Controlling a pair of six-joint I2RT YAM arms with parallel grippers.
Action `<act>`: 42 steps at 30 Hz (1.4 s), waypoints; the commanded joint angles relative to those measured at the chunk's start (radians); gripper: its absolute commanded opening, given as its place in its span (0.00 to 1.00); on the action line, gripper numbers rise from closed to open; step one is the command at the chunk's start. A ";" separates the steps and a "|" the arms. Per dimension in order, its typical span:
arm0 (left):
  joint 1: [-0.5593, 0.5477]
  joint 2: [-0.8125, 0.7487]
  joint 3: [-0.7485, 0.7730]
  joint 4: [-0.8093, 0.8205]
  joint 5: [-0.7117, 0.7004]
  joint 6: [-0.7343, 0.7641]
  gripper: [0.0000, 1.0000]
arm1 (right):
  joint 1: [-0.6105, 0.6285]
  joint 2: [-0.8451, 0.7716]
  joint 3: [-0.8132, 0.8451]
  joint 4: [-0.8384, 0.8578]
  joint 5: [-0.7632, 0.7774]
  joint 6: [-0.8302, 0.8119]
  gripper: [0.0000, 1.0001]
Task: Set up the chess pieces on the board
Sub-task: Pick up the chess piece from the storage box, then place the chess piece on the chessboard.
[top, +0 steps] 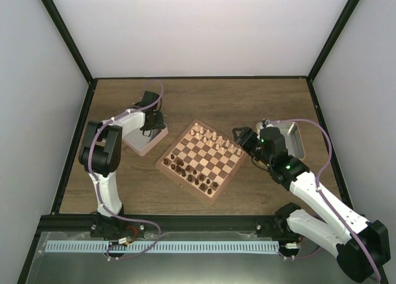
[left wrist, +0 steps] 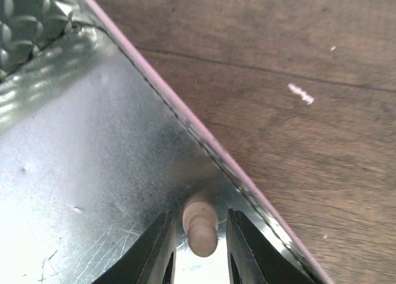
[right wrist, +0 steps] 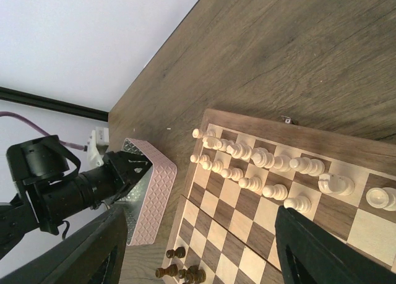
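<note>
1. The bench is matt, dark brown wood grain with a few pale flecks.
2. Under the left jaws sits a rectangular tray with a scuffed, shiny sheet-metal floor, a thin pink rim and a diamond-embossed wall.
3. In that tray, one smooth, round-headed light beige pawn is directly between the left jaws, close to the rim. These jaws are spread, one dark finger on each side with a sliver of gap, so they are not pinching it.
4. The board is square, with light and dark brown checks inside a reddish-brown rim, and it lies ahead of the right jaws.
5. Pale, turned-wood chess pieces stand on it in two rows along one edge. Dark pieces cluster at the opposite edge.
6. The right jaws are spread wide and hold nothing.
7. A shallow silver metal tray with rounded corners lies just to the right of the right jaws.
</note>
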 commanded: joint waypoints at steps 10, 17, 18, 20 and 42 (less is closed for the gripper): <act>0.006 -0.056 -0.026 0.040 -0.063 0.007 0.08 | -0.006 -0.016 -0.001 0.001 0.013 -0.004 0.67; -0.004 -0.160 -0.044 -0.027 -0.079 0.008 0.08 | -0.007 -0.020 -0.004 0.005 0.012 -0.003 0.67; -0.013 -0.181 -0.053 -0.036 -0.067 0.011 0.08 | -0.007 -0.021 -0.002 0.003 0.013 -0.004 0.67; -0.044 -0.223 -0.063 -0.055 -0.035 0.020 0.08 | -0.007 -0.028 0.002 -0.007 0.030 -0.008 0.67; -0.738 -0.098 0.172 -0.139 0.050 -0.035 0.11 | -0.009 -0.322 0.150 -0.462 0.679 -0.041 0.67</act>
